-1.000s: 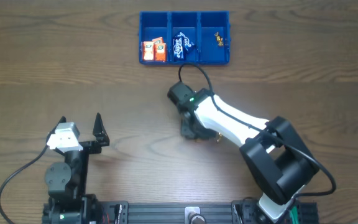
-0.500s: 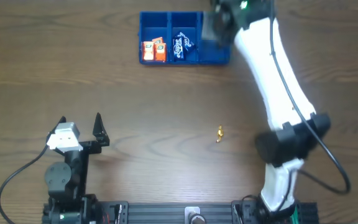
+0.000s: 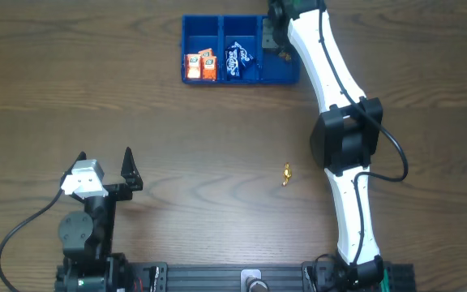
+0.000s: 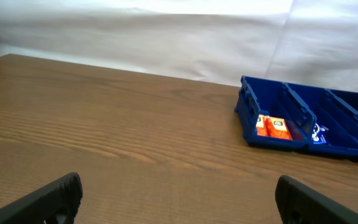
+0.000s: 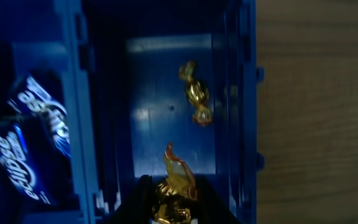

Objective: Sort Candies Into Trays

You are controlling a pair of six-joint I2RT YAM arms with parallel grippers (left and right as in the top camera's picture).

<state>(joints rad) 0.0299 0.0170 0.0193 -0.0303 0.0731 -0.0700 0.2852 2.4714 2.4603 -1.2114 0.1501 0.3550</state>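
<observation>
Swung up from mid-bench, the right tool (image 5: 169, 210) now hangs over the right-hand compartment of the blue tray (image 3: 242, 80), pinching a gold-wrapped candy (image 5: 176, 183) near a second gold candy (image 5: 194, 99) lying inside. A loose gold candy (image 3: 286, 173) lies out on the bench (image 3: 96, 97). Well apart, the left tool (image 3: 105, 164) sits with fingers wide.

The right arm (image 3: 319, 49) covered most of the tray's (image 3: 201, 32) right compartment from above. The wrist view's edge cut off the right gripper (image 5: 173, 205) and the lower part of the gold candy (image 5: 176, 177).
</observation>
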